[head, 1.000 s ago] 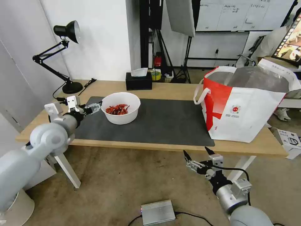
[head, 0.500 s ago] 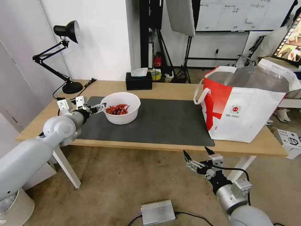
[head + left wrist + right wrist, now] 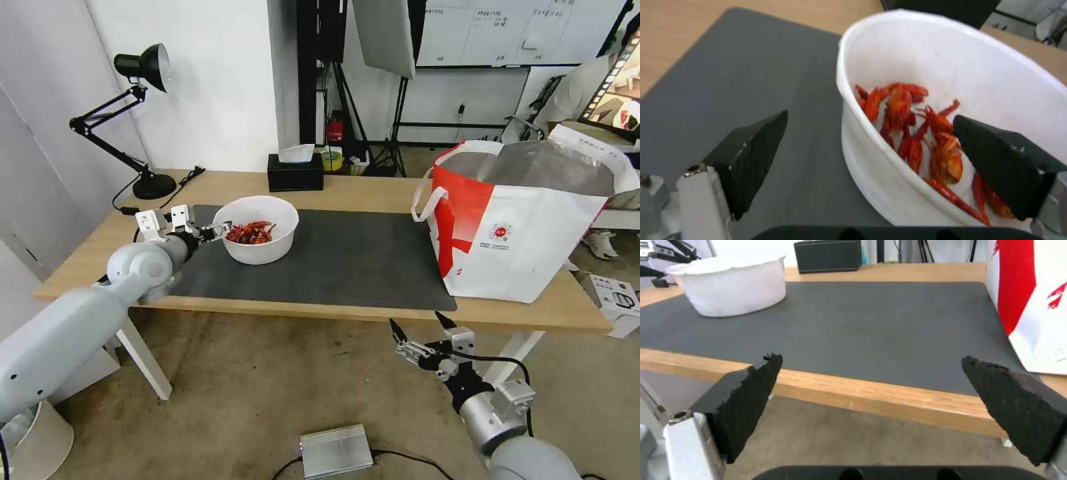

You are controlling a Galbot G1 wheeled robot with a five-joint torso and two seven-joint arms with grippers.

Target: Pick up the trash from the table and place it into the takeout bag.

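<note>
- White bowl (image 3: 257, 229) of red scraps on grey mat (image 3: 347, 257), not yet lifted.
- Left gripper (image 3: 869, 146) fingers open, straddling bowl's rim.
- Right gripper (image 3: 424, 329) open, parked off the table's near edge.
- Takeout bag (image 3: 523, 223) waiting, well apart.

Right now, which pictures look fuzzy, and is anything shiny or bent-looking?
Left wrist view: the bowl and red scraps are soft and blurry so close up. Right wrist view: the mat is fairly clear, the near tool tips fuzzy. Head view: straight wall lines bow near the edges, and the bag lining gleams in bright light.
</note>
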